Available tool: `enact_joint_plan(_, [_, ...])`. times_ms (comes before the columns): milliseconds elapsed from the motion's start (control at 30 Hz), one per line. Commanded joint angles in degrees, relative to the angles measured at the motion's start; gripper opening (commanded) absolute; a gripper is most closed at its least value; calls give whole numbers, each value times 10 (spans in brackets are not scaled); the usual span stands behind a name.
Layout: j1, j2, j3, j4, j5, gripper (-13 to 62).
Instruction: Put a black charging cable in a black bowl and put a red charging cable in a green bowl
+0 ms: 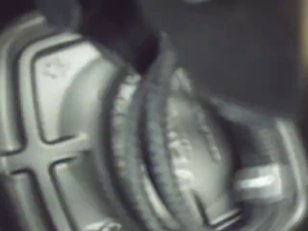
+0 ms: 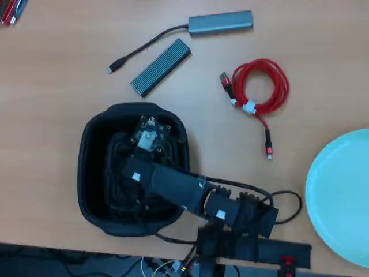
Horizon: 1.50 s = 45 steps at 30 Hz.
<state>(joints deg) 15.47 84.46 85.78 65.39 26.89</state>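
Note:
The black bowl [image 2: 86, 150] stands at the lower left of the overhead view, and my arm's wrist [image 2: 151, 138] reaches down into it. The wrist hides the gripper's fingers there. The blurred wrist view looks close at the bowl's raised grid floor [image 1: 53, 125]. On that floor lies the black charging cable [image 1: 159, 144] in a coil, one plug end [image 1: 255, 185] at the right. A dark blurred shape fills the top of that view, and no jaws can be made out. The red charging cable [image 2: 259, 86] lies coiled on the table to the upper right. The green bowl [image 2: 346, 196] sits at the right edge.
A grey hub [image 2: 222, 22] with its black lead [image 2: 144, 49] lies at the top, and a grey ribbed block [image 2: 161, 66] is just above the black bowl. The arm's base and wires [image 2: 248, 231] occupy the bottom centre. Red pens [image 2: 8, 11] show at the top left corner.

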Motion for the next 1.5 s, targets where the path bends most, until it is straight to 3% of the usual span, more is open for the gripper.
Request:
enact_joint_plan(0, [-8, 9, -23, -11, 1, 414])
enact_joint_plan(67, [-14, 9, -22, -9, 4, 522])
enact_joint_plan(133, [-12, 9, -18, 1, 6, 576])
enact_joint_plan(500, [140, 11, -9, 101, 98, 568])
enact_joint_plan(1000, [403, 22, -1, 171, 30, 569])
enact_joint_plan(1133, [381, 84, -16, 180, 36, 569])
enact_joint_plan(1300, [226, 142, -54, 173, 37, 569])
enact_joint_plan(1467, [287, 213, -49, 184, 22, 569])
